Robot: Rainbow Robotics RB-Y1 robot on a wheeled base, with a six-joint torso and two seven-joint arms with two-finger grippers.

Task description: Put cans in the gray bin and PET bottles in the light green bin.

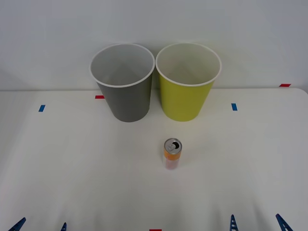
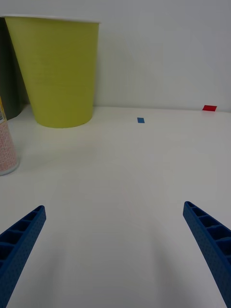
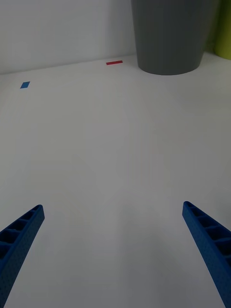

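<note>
Both pincers released at near tabletop (image 1: 57, 168) edge: left pincer (image 1: 41, 225), right pincer (image 1: 257, 222). Can (image 1: 172, 153) upright before light green bin (image 1: 186, 91); gray bin (image 1: 124, 89) beside.

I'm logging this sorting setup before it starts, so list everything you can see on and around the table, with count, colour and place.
can: one, silver top, orange band over pale body, upright on the table in front of the bins
gray bin: one, dark gray with white inside, back of the table, left of the green one
light green bin: one, yellow-green with white inside, back of the table, right of the gray one
tape marks: blue and red, small pieces on the table
table: one, white
left claw: one, blue, open, low at the near left edge
right claw: one, blue, open, low at the near right edge
</note>
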